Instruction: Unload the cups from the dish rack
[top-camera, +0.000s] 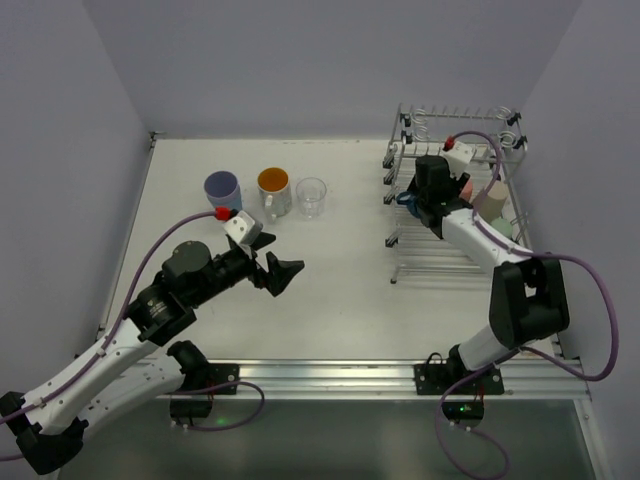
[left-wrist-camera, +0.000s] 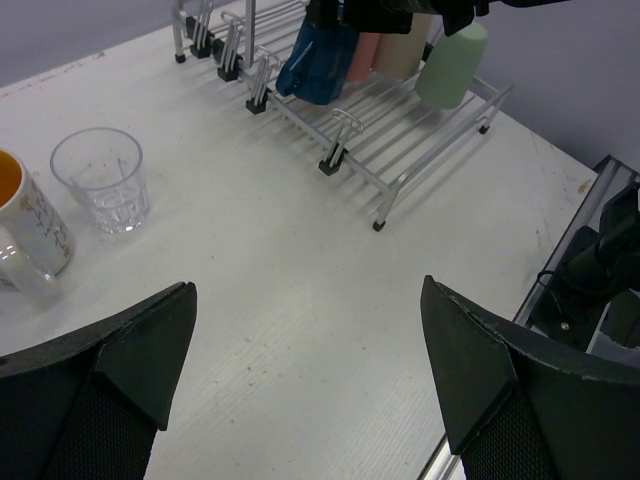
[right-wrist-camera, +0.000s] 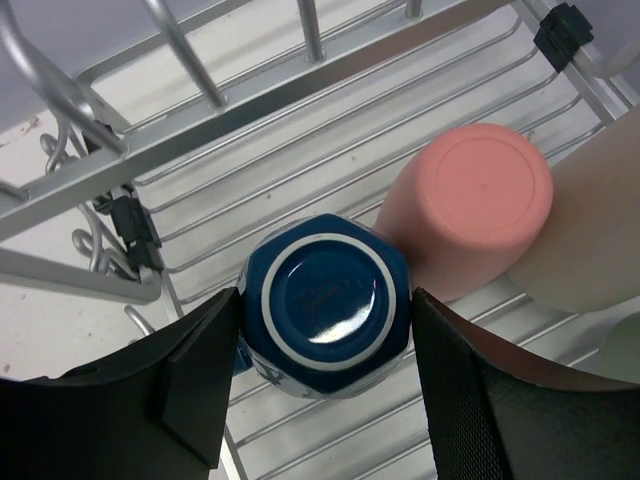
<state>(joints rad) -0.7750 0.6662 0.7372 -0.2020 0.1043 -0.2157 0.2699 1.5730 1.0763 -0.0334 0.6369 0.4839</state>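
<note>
The dish rack (top-camera: 440, 262) stands at the right. My right gripper (top-camera: 425, 205) reaches into its lower tier. In the right wrist view, its fingers (right-wrist-camera: 200, 370) press both sides of an upside-down dark-blue mug (right-wrist-camera: 325, 300), which rests on the rack wires (right-wrist-camera: 250, 110). A pink cup (right-wrist-camera: 480, 195) touches the mug, with a beige cup (right-wrist-camera: 600, 230) beside it. A green cup (left-wrist-camera: 452, 65) lies further along the rack. A lavender cup (top-camera: 222, 187), an orange-inside mug (top-camera: 273, 183) and a clear glass (top-camera: 312, 197) stand on the table. My left gripper (top-camera: 278, 272) is open and empty above the table.
The rack's upper tier with its coiled wire holder (top-camera: 430, 120) lies behind my right gripper. The right arm's purple cable (top-camera: 590, 300) loops near the right wall. The table's near edge has a metal rail (top-camera: 330, 375).
</note>
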